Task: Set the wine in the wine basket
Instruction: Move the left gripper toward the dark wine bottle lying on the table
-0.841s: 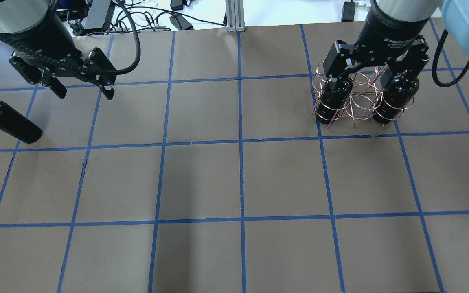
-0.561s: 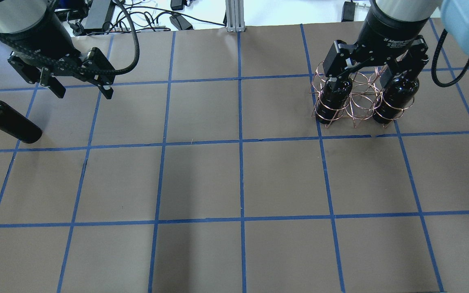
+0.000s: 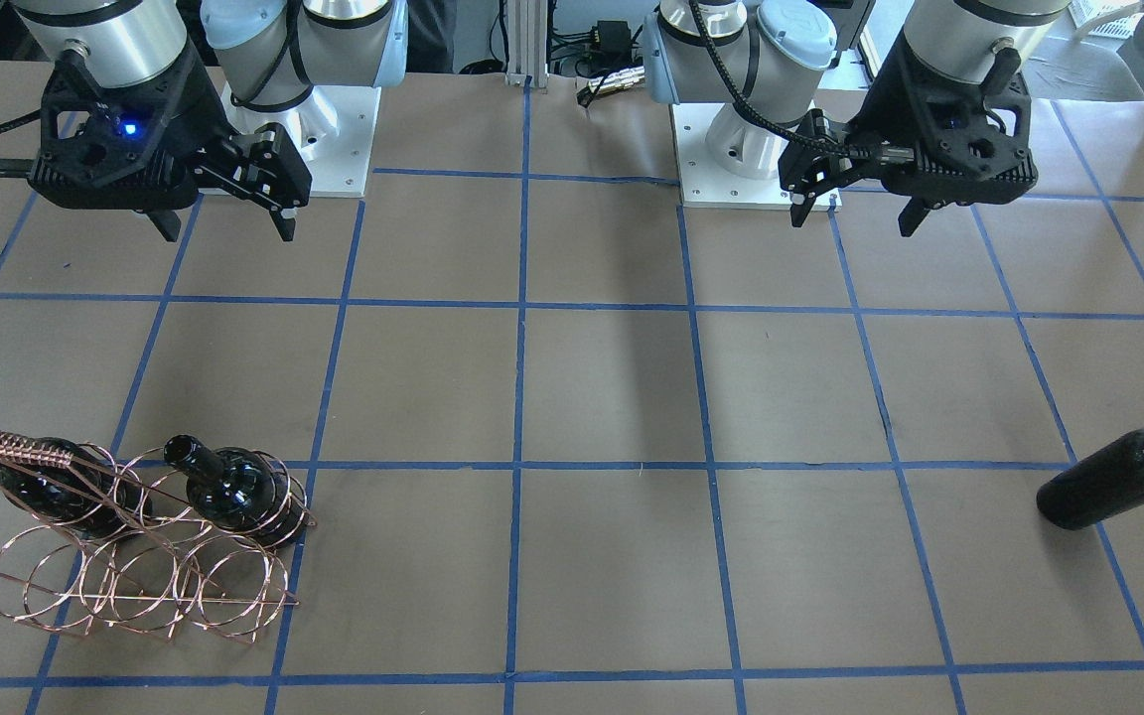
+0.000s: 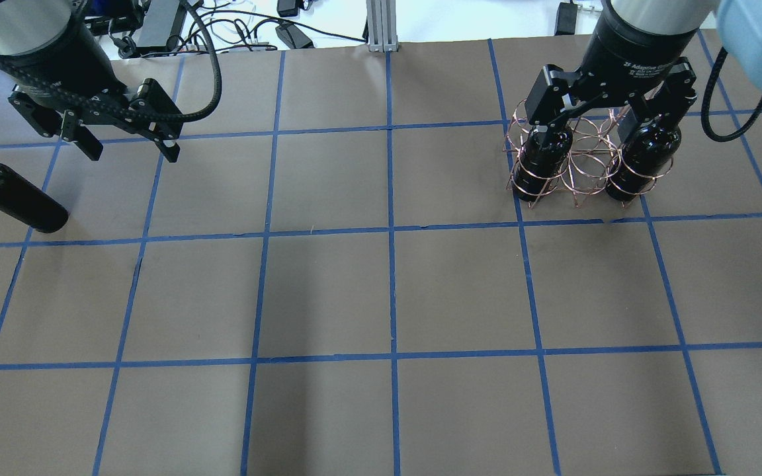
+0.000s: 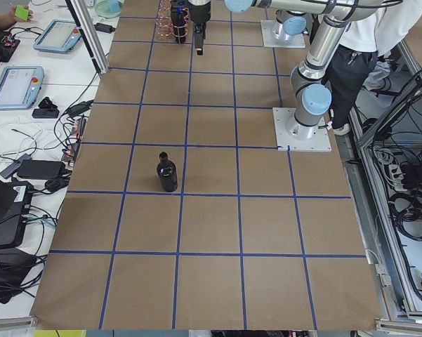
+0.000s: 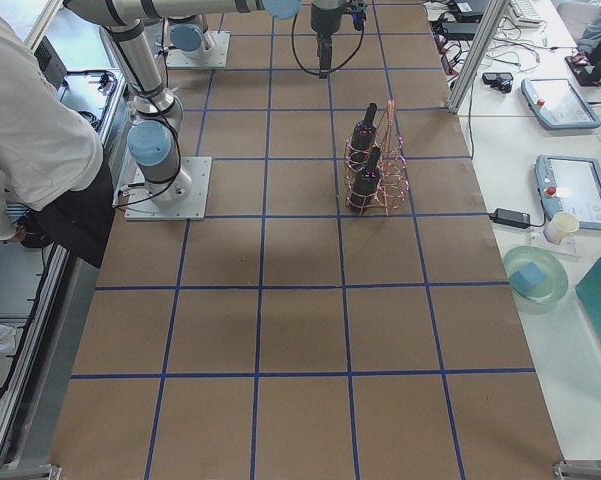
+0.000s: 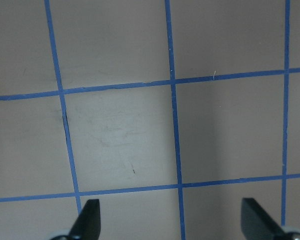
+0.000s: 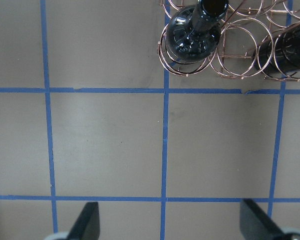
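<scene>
Since 0.8 s ago the left gripper [image 4: 133,153] has drifted slightly to the left in the overhead view; the right gripper [image 3: 227,234], the bottles and the rack lie as they did.

One table [image 4: 381,291], covered in matte brown paper, is ruled into squares by blue tape. Two arms with silvery, cylindrical wrists hang above it. One wine basket [image 4: 589,162], thin copper-coloured wire bent into round loops in a triangular frame with a coiled handle, stands on the robot's right side.

Three glossy black bottles with cylindrical bodies and narrow necks show. Two bottles in the rack [image 8: 194,30] stand upright with a loop between them. The wine [image 4: 14,198] stands upright on the paper at the robot's left, well apart from the basket and near the left gripper.

Both grippers have their jaws spread wide, grasping nothing; the left one's black fingertips [image 7: 90,220] frame bare paper.
</scene>
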`<state>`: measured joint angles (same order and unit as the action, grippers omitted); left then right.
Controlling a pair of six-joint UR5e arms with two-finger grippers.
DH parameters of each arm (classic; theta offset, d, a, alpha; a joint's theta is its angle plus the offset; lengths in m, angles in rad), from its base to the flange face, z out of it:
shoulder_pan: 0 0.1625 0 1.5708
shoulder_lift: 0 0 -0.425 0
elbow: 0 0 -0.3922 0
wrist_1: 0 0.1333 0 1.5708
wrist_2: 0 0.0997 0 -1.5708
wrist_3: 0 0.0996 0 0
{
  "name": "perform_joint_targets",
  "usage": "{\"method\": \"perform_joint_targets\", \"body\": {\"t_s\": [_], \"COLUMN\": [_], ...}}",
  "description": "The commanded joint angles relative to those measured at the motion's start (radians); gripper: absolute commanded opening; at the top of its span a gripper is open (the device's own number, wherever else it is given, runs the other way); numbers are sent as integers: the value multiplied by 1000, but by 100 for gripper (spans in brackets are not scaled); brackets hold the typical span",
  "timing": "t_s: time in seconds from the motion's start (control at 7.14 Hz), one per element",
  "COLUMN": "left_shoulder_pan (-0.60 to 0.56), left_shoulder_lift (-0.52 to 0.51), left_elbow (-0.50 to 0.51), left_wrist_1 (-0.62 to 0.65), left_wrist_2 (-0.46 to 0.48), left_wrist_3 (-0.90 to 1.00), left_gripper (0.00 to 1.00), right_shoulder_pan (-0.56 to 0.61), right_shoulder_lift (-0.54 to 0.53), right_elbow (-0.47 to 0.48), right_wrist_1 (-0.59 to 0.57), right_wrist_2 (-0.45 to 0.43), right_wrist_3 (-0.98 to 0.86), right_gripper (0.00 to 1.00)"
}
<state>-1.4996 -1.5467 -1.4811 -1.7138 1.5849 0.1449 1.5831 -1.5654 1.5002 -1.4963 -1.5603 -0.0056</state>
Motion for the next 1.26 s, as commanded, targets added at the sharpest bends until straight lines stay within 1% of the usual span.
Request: {"method": "perform_joint_targets", "body": {"t_s": [0.0,0.7,1.12], "left_shoulder_pan": [4,36,142], "left_shoulder_lift": [0,0,3], "left_elbow": [-1,-4,10], "left_wrist_1": [-6,2,0], "left_wrist_2": [3,1,4], "left_wrist_3": [9,12,13], "left_gripper": [100,100,100], "right_shoulder_pan": [0,0,0], "right_shoulder_lift": [1,1,1], "right_elbow": [0,0,0], "right_wrist_1": [1,1,1], "right_wrist_2": [-4,-9,-9], "right_wrist_3": [-2,-4,-4], "right_gripper": [100,100,100]}}
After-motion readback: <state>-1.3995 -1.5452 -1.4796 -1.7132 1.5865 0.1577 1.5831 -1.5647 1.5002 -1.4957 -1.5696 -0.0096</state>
